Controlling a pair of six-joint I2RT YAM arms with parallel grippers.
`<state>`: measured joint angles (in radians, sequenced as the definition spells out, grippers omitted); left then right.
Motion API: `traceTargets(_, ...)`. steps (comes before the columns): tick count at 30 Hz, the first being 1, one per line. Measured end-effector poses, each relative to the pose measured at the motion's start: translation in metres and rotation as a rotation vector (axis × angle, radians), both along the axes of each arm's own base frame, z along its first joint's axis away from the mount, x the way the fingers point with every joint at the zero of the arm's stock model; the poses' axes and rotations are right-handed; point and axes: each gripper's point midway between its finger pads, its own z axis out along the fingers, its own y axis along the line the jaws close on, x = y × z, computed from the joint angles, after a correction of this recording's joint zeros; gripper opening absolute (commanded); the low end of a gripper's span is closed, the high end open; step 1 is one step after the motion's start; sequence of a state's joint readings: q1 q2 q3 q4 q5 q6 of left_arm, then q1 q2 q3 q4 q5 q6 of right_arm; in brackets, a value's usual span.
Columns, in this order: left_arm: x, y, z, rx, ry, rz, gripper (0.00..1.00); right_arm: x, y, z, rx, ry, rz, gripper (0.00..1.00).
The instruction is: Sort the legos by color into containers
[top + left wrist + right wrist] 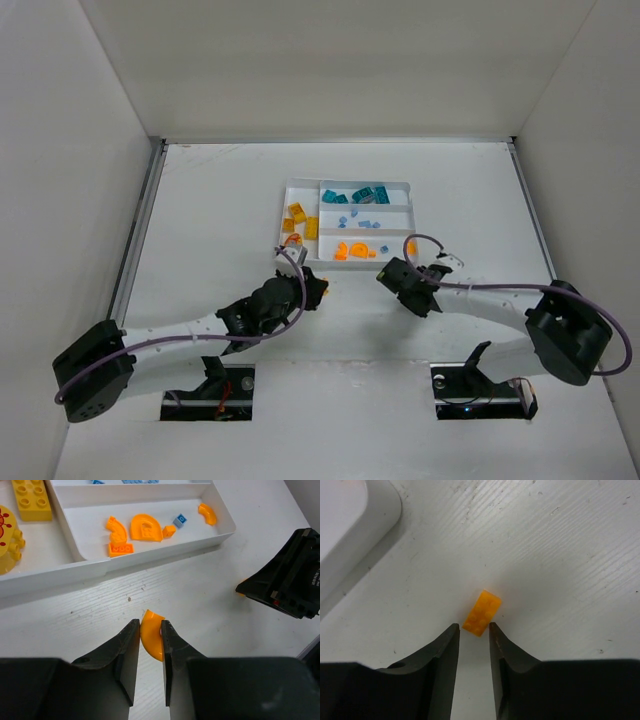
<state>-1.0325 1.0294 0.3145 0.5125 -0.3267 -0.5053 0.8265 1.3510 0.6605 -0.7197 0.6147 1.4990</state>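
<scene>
The white tray (299,190) holds teal bricks (362,195) at twelve o'clock, light blue bricks (365,222) centrally, orange pieces (350,250) at six and yellow bricks (298,215) at nine. Black fingers (125,655) flank an orange curved piece (151,640). A yellow-orange brick (481,612) lies on the white table (560,555).

You have one white tray (400,183) lying flat, with four sections. Its tall narrow section holds the yellow bricks (298,213). Of the three long sections, the far one holds the teal bricks (362,195), the middle one the light blue bricks (365,222) and the near one the orange pieces (145,527), with one small blue brick (180,520) among them. Outside the tray, a curved orange piece (151,639) is pinched in your left gripper (149,630). A small orange brick (481,612) lies flat on the table (560,555).
</scene>
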Motion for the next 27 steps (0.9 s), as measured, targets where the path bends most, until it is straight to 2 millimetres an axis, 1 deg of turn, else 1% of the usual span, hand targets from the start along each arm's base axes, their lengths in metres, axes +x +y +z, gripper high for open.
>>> traceTargets(2,0.001,0.003,-0.001,-0.014,0.011,0.003,0.12,0.002,0.003,0.001,-0.005,-0.003,-0.001,0.3)
traceTargets(4,0.001,0.004,0.0,-0.026,0.019,0.002,0.12,0.001,0.01,0.002,-0.007,-0.011,0.023,0.28)
traceTargets(8,0.003,0.006,0.007,-0.054,0.016,0.005,0.12,-0.009,0.038,-0.003,-0.011,-0.016,0.132,0.25)
traceTargets(10,0.004,0.007,0.006,-0.054,0.018,0.007,0.12,-0.011,0.05,-0.002,-0.022,-0.023,0.179,0.26)
traceTargets(12,0.005,0.008,0.005,-0.051,0.02,0.013,0.12,-0.015,0.062,-0.001,-0.026,-0.028,0.228,0.31)
traceTargets(14,0.006,0.009,0.002,-0.043,0.025,0.016,0.12,-0.019,0.068,0.002,-0.022,-0.04,0.25,0.44)
traceTargets(15,0.007,0.009,0.0,-0.037,0.028,0.02,0.12,-0.021,0.068,0.004,-0.02,-0.044,0.245,0.47)
traceTargets(16,0.007,0.009,-0.001,-0.031,0.033,0.021,0.12,-0.021,0.063,0.006,-0.024,-0.046,0.228,0.5)
traceTargets(18,0.009,0.007,-0.001,-0.023,0.038,0.021,0.12,-0.019,0.05,0.013,-0.025,-0.06,0.174,0.57)
traceTargets(20,0.011,0.002,0.003,-0.027,0.035,0.018,0.12,-0.013,0.034,0.024,-0.02,-0.087,0.108,0.57)
traceTargets(23,0.011,-0.007,0.013,-0.048,0.021,0.003,0.12,-0.003,0.017,0.037,-0.002,-0.133,0.016,0.55)
traceTargets(25,0.008,-0.009,0.015,-0.055,0.017,-0.008,0.12,0.0,0.011,0.038,0.003,-0.15,-0.038,0.53)
traceTargets(27,0.005,-0.011,0.019,-0.064,0.012,-0.017,0.12,0.001,0.006,0.034,-0.003,-0.15,-0.092,0.52)
